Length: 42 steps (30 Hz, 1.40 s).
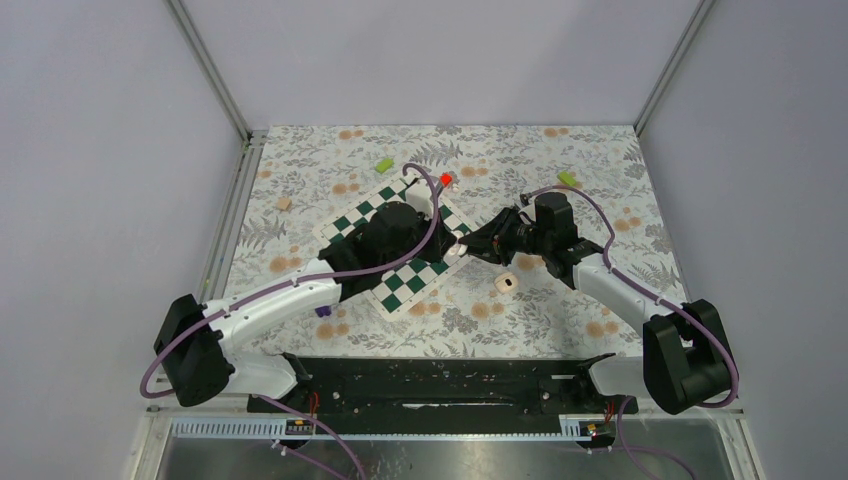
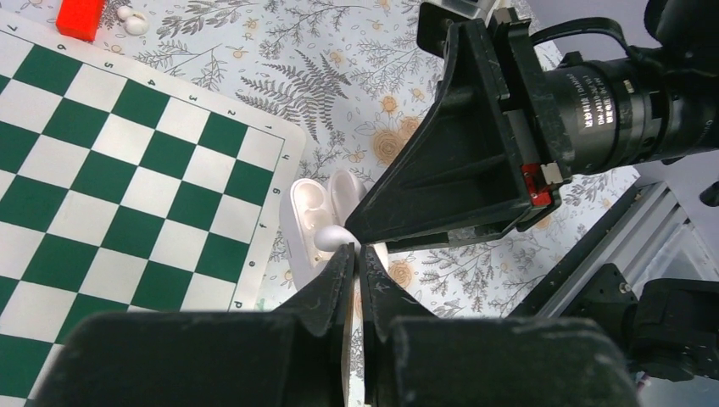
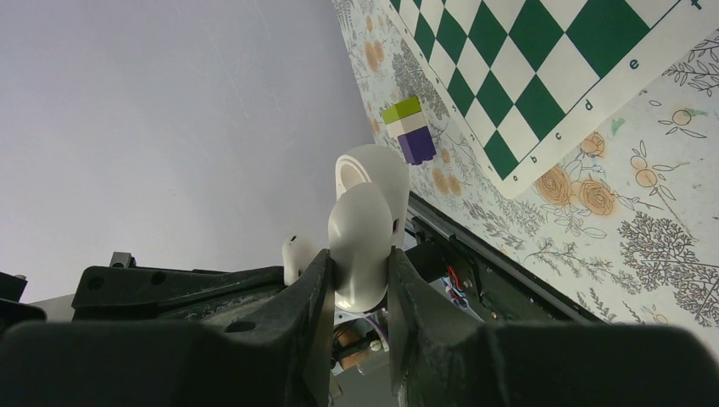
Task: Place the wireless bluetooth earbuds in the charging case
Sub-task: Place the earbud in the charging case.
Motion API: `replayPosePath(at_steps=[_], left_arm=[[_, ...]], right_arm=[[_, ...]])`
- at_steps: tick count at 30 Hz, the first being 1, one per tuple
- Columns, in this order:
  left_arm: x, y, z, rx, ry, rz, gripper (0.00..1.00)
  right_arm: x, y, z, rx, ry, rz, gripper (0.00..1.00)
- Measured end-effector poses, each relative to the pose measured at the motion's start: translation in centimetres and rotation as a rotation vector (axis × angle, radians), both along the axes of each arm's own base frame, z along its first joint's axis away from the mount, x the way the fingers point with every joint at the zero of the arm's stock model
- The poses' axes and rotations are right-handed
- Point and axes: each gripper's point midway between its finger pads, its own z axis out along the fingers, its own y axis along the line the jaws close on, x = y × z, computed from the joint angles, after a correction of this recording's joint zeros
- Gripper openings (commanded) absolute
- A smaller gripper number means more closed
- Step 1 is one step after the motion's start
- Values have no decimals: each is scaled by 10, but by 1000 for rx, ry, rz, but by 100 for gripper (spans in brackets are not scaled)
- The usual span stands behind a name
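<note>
Here, the left gripper (image 2: pixel 358 254) is pinching one white earbud (image 2: pixel 332 237) at the very tips of its nearly closed fingers. The right gripper (image 3: pixel 356 264) is clamping its fingers tight on the body of the open white charging case (image 3: pixel 363 216), holding it lid up, clear of the surface (image 1: pixel 320 150) and just off a corner of the chessboard (image 1: pixel 405 285). The two arms are meeting tip to tip, and the earbud is sitting right at the rim of the case's hollows; whether it is touching cannot be told. By the look of it, the insertion itself is the step in hand. The next move is calling for the left arm to line the earbud up with an empty hollow and ease it in, then let go while the right arm is keeping the case steady. Counted: one case and one earbud in the fingers. Two small white bits (image 2: pixel 131 19) are lying beside the one red block (image 2: pixel 80 17), too small to identify. Farther out are lying two green blocks (image 1: pixel 383 165) (image 1: pixel 567 179), one tan block (image 1: pixel 284 203), one green-white-purple stacked block (image 3: pixel 407 131) and one beige piece (image 1: pixel 505 283) with a dark hollow.
</note>
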Motion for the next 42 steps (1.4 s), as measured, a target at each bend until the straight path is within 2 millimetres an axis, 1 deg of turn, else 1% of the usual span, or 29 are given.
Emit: replayPosePath(at_steps=[5, 17, 23, 30, 42], left_arm=[[0, -2, 5, -26, 15, 9, 0], [-3, -5, 4, -49, 47, 9, 0], [-3, -6, 3, -54, 60, 14, 0], [-3, -6, -4, -47, 73, 18, 0], [-1, -5, -5, -54, 85, 43, 0]], right_arm=[[0, 0, 0, 0, 0, 0, 0], [0, 0, 0, 1, 0, 1, 0], [0, 0, 0, 1, 0, 1, 0], [0, 0, 0, 0, 0, 1, 0], [0, 0, 0, 2, 3, -1, 0]])
